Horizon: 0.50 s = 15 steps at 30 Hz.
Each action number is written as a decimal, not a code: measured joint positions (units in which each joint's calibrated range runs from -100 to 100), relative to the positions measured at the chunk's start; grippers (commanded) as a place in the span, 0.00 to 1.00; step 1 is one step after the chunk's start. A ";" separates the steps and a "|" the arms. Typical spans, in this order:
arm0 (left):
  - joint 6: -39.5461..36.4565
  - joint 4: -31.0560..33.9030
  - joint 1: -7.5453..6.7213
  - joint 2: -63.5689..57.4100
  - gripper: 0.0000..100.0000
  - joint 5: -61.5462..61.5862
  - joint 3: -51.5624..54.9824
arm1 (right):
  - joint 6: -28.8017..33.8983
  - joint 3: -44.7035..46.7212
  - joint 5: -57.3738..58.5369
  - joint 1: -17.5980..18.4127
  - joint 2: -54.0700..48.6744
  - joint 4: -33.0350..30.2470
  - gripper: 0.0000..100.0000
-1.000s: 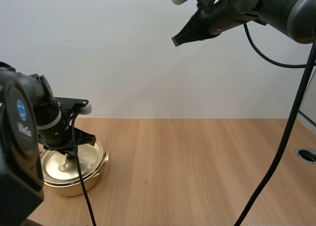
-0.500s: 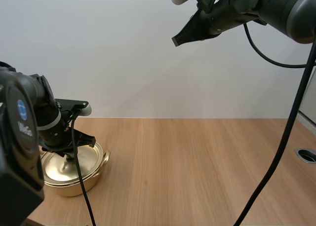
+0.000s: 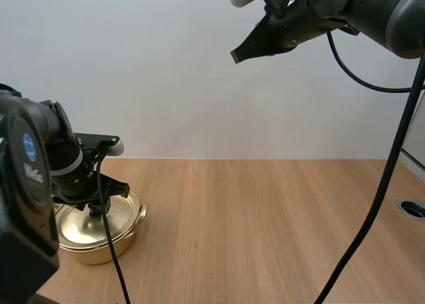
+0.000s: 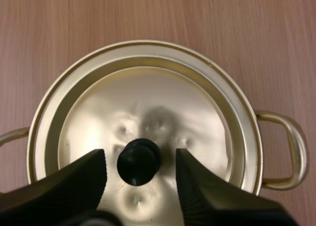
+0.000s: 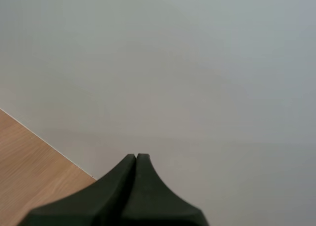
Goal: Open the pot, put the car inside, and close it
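1. Left gripper [image 4: 140,156]: fingers spread, one on each side of the black knob [image 4: 138,163]. There is a thin gap on both sides and nothing is gripped.
2. The knob sits squarely between the fingers. Closing in place should catch it, with no sideways correction needed.
3. Lid [image 4: 163,102] is seated inside the rim of the gold pot [image 3: 99,249], at the near left of the table [image 3: 265,218]. The loop handle [image 4: 291,152] sticks out along the fingers' closing line.
4. Right gripper [image 3: 240,53]: fingers pressed into one wedge, empty, raised high and well apart from the pot. The left arm is much the nearer.
5. The left wrist view shows the finger-to-knob gaps. The high view shows where the pot stands and how far off the right arm is.
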 measured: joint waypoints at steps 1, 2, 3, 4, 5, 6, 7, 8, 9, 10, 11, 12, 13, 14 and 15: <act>0.00 -0.11 0.00 0.00 0.98 -0.17 0.00 | 0.00 0.00 0.00 0.00 0.00 0.00 0.00; 0.00 -0.11 0.00 0.00 0.99 -0.99 0.00 | 0.00 0.00 0.00 0.00 0.00 0.00 0.00; 0.00 -0.11 0.00 0.00 0.99 -1.47 0.00 | 0.00 0.00 0.00 0.00 0.00 0.00 0.00; 0.00 -0.11 0.00 0.00 0.99 -1.47 0.00 | 0.00 0.00 0.00 0.00 0.00 0.00 0.00; 0.00 -0.11 0.00 0.00 0.99 -1.13 -0.29 | 0.00 0.00 0.00 0.00 0.00 0.00 0.00; 0.00 -0.11 0.00 0.00 0.99 -1.40 -0.65 | 0.00 0.00 0.00 0.00 0.00 0.00 0.00; 0.00 -0.11 0.00 0.00 0.99 -1.40 -0.99 | 0.00 0.00 0.00 0.00 0.00 0.00 0.00; 0.00 -0.11 0.00 -0.12 0.99 -1.40 -1.33 | 0.00 0.00 0.00 0.00 0.00 0.00 0.00; 0.00 -0.65 0.00 -0.28 0.99 -1.59 -1.72 | 0.00 0.00 0.00 0.00 0.00 0.00 0.00; 0.00 -1.10 0.00 -0.53 0.99 -2.09 -2.22 | 0.00 0.00 0.00 0.00 0.00 0.00 0.00; 0.00 -1.87 0.00 -1.07 0.99 -3.69 -2.56 | 0.00 0.00 0.00 0.00 0.00 -0.19 0.00; 0.00 -2.66 0.00 -1.79 0.99 -5.11 -2.72 | 0.00 0.00 0.00 0.00 0.00 -0.52 0.00; 0.29 -3.79 0.00 -2.59 0.99 -6.65 -2.81 | 0.00 0.00 0.00 0.00 0.00 -0.63 0.00; 0.90 -5.17 0.00 -3.62 0.99 -8.37 -2.81 | 0.00 0.00 0.00 0.00 0.00 -1.04 0.00; 1.07 -5.50 0.00 -3.86 0.99 -8.71 -2.81 | 0.00 0.00 0.00 0.00 0.00 -1.18 0.00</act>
